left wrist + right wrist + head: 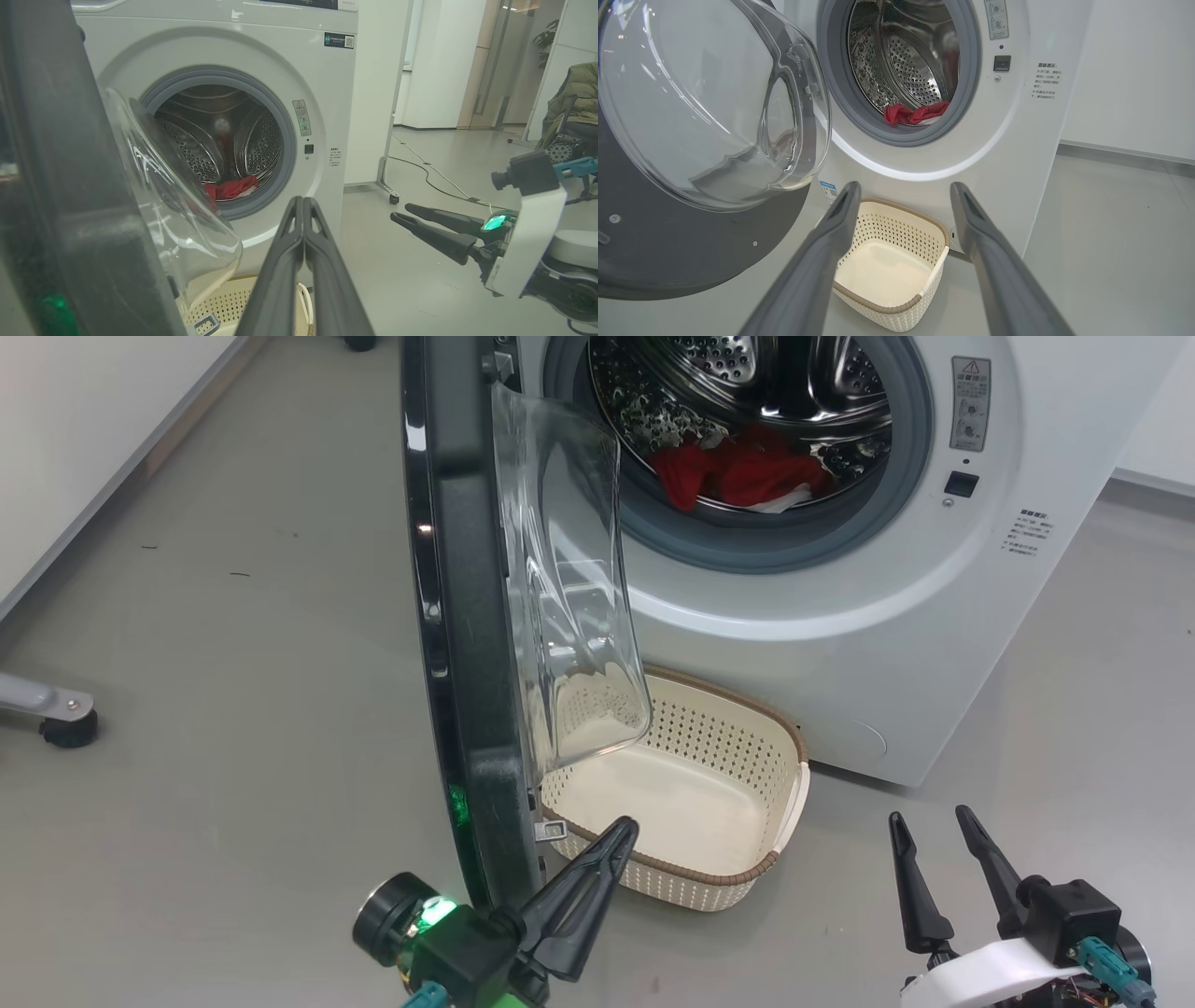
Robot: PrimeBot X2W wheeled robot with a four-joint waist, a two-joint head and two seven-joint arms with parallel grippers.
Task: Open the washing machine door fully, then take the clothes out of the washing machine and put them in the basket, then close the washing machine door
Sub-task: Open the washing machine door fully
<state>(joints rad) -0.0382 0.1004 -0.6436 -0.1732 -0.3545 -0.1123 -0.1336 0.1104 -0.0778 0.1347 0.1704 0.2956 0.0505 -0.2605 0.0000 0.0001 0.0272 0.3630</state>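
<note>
The left gripper (624, 829) is pinched closed and empty, the washing machine door (467, 616) just to its left. The right gripper (929, 817) is spread wide and empty.

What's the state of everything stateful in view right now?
washing machine door, open, swung wide
clothes, lying in the drum, not yet taken out
basket, empty, upright below the open door
left end effector, shut, holding nothing, beside the door's rim
right end effector, open, holding nothing
</note>
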